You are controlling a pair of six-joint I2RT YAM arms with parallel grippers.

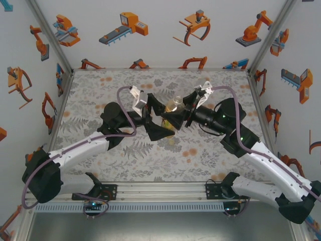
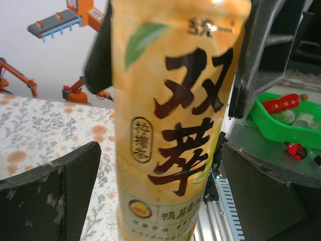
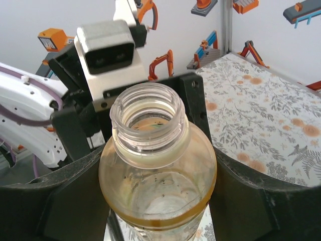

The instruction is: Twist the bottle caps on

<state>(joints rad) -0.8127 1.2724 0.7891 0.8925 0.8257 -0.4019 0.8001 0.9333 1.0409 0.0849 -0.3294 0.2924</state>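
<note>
White walls (image 1: 155,50) printed with orange cartoon robots enclose a table (image 1: 95,95) under a grey floral cloth. Above its middle my two arms meet at one bottle (image 1: 174,105). My right gripper (image 3: 156,201) clasps it just below the shoulder, fingers (image 3: 261,201) pressed to both sides. My left gripper (image 2: 160,201) stands at its widest, straddling the labelled body with a gap showing beside one finger.

The threaded neck (image 3: 149,118) is bare: no cap sits on it, and where the bottle caps lie I cannot tell.

I judge two risks. The round, slick bottle could twist or slide in its single grip once a cap is turned on it. My wide left fingers could also knock it askew if they close off-centre.

The orange label (image 2: 190,100) bears large black characters, 双萃, under a green leaf. A small oval seems to read 柠檬茶, and the finer print below is too blurred to read.
</note>
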